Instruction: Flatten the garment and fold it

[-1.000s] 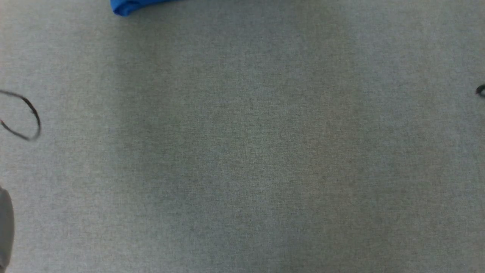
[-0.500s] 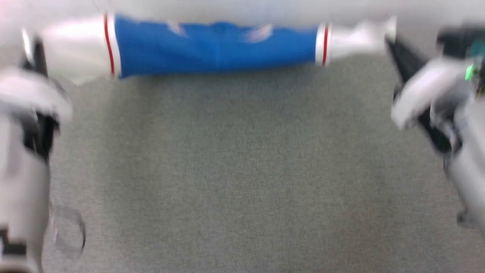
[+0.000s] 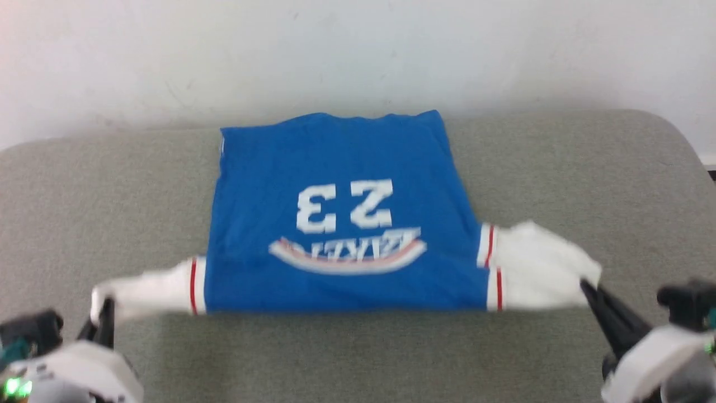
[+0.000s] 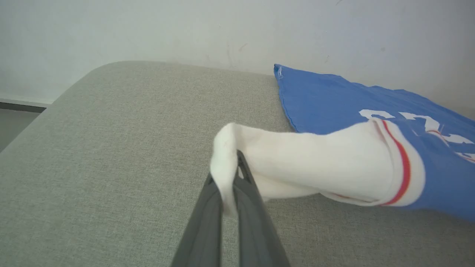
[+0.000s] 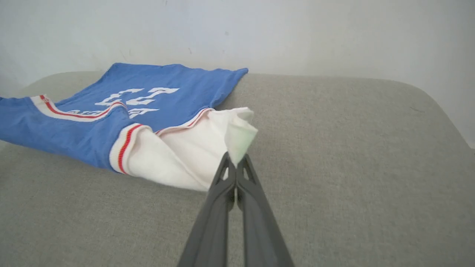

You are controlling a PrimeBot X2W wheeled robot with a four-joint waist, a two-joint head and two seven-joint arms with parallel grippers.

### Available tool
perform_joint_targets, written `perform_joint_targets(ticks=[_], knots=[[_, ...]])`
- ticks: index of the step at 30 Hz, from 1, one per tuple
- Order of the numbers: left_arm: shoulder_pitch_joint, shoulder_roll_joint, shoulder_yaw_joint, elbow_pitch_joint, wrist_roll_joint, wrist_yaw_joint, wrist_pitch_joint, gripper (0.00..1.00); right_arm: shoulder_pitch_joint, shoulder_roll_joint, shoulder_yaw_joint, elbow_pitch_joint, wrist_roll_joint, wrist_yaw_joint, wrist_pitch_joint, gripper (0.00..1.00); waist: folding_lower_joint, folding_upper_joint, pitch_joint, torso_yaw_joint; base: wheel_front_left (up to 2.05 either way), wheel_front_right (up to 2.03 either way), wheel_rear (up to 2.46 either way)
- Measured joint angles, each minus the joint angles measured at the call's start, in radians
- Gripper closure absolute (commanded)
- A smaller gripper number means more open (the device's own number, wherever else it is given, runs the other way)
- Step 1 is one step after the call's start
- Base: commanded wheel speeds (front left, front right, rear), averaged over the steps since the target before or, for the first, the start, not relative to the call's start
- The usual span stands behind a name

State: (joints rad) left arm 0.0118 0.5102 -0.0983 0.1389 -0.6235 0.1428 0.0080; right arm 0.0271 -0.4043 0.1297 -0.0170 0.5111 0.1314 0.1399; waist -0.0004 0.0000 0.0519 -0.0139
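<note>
Now, shirt (image 3: 335,168): blue with white sleeves, spread on the grey tabletop (image 3: 587,168), "23" print facing up, far edge toward the wall (image 3: 358,50).
left hand (image 4: 231,178): clenched on the tip of the white sleeve on that side.
right hand (image 5: 234,163): clenched on the tip of the other white sleeve.
sleeves: drawn outward, one to each side.

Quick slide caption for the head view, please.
Left gripper and right gripper each pinch a white sleeve of the blue jersey spread on the grey cushion.
</note>
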Motion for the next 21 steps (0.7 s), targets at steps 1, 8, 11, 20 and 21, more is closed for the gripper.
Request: perform_joint_targets(ticks=[1, 8, 11, 20, 21], knots=[[0.054, 0.007, 0.006, -0.052, -0.002, 0.023, 0.026, 1.00, 0.053, 0.019, -0.026, -0.038, -0.010, 0.000, 0.024, 1.00, 0.0000, 0.0000, -0.003, -0.003, 0.00, 0.00, 0.00], [0.343, 0.035, 0.014, -0.263, 0.000, 0.145, 0.161, 1.00, 0.334, 0.173, -0.156, -0.198, -0.069, 0.000, 0.165, 1.00, 0.0001, 0.0000, -0.018, -0.018, 0.00, 0.00, 0.00], [0.399, 0.033, 0.018, -0.286, 0.000, 0.177, 0.173, 1.00, 0.409, 0.238, -0.183, -0.200, -0.069, 0.000, 0.223, 1.00, 0.0004, 0.0000, -0.014, -0.019, 0.00, 0.00, 0.00], [0.473, -0.022, 0.009, -0.307, 0.009, 0.224, 0.131, 1.00, 0.482, 0.310, -0.164, -0.167, -0.100, 0.000, 0.322, 0.00, 0.0004, 0.0000, -0.010, -0.010, 0.00, 0.00, 0.00], [0.473, -0.027, 0.008, -0.310, 0.009, 0.225, 0.124, 1.00, 0.474, 0.312, -0.166, -0.177, -0.099, 0.000, 0.302, 0.00, 0.0005, 0.0000, -0.009, -0.006, 0.00, 0.00, 0.00]])
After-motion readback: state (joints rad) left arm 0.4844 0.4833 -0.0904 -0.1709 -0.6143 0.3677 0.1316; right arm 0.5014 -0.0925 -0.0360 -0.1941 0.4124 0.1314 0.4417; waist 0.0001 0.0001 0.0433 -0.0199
